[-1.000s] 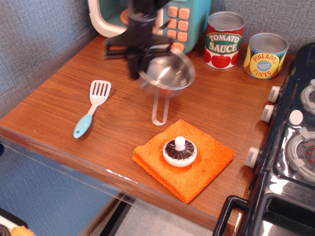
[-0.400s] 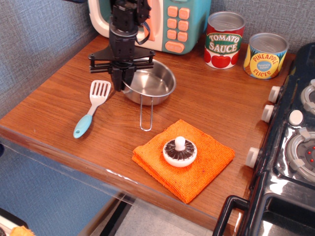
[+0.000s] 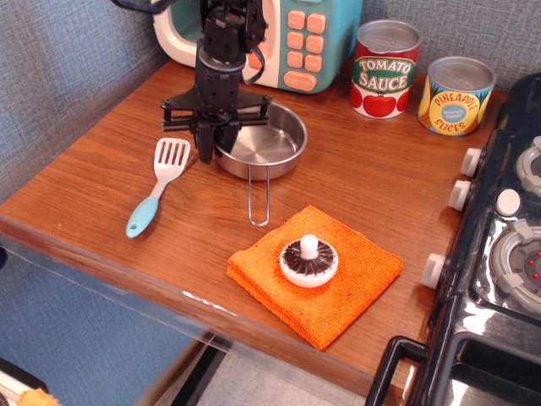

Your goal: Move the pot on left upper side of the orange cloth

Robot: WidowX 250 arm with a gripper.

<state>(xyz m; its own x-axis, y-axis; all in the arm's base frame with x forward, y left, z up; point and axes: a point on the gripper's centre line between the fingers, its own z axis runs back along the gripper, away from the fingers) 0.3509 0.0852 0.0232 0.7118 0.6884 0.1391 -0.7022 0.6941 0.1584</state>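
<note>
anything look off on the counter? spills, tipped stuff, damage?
Nothing stands out. The pot sits flat on the counter, empty, with the gripper at its left rim. The mushroom toy rests on the orange cloth, both cans stand upright, and the spatula lies flat.

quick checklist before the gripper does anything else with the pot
1. Pot flat on the table: ok, looks level.
2. Pot up and left of the cloth, apart from it: ok.
3. Gripper grip on the pot's left rim: cannot tell, fingertips blur into the rim.
4. Handle clear of the cloth: ok, its end stops short of it.
5. Spatula clear of the gripper: ok, close on the left but apart.
6. Mushroom on the cloth: ok, sits upside down in the middle.
</note>
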